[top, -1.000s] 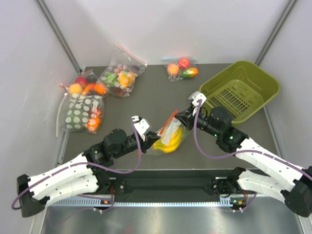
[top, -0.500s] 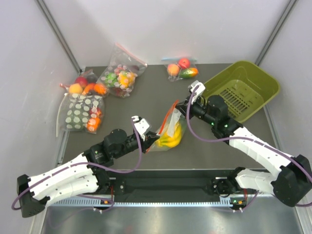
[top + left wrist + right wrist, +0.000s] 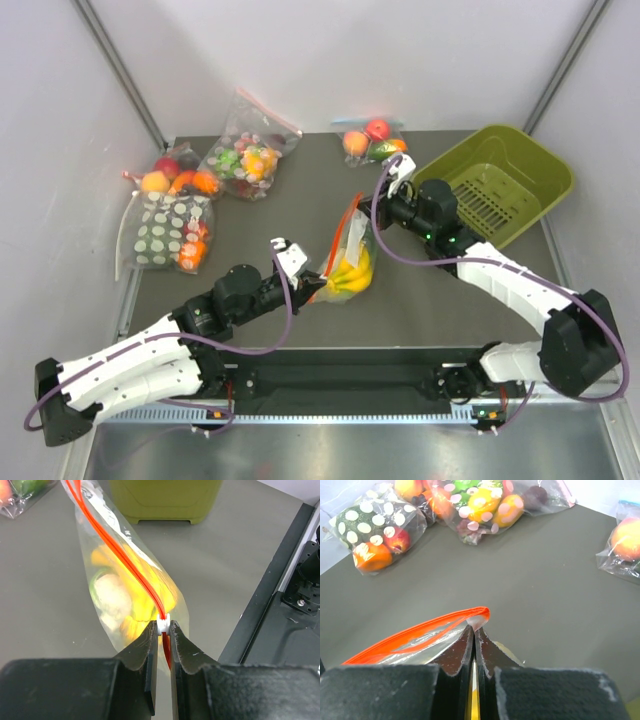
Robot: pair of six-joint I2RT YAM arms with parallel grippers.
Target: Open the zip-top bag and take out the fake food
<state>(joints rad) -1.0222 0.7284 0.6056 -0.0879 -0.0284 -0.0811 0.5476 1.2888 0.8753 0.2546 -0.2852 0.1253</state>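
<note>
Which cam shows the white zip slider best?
Left wrist: white slider close and sharp, pinched in the left claw. Top external shows the zip-top bag, slider too small. Right wrist shows only the far end of the red strip.

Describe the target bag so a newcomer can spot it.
On the dark grey table, left of the olive-green plastic basket, a clear plastic bag with an orange-red zip strip is stretched between the left gripper and the right gripper. Unlike the other bags near the far edge, it holds yellow plastic bananas.
</note>
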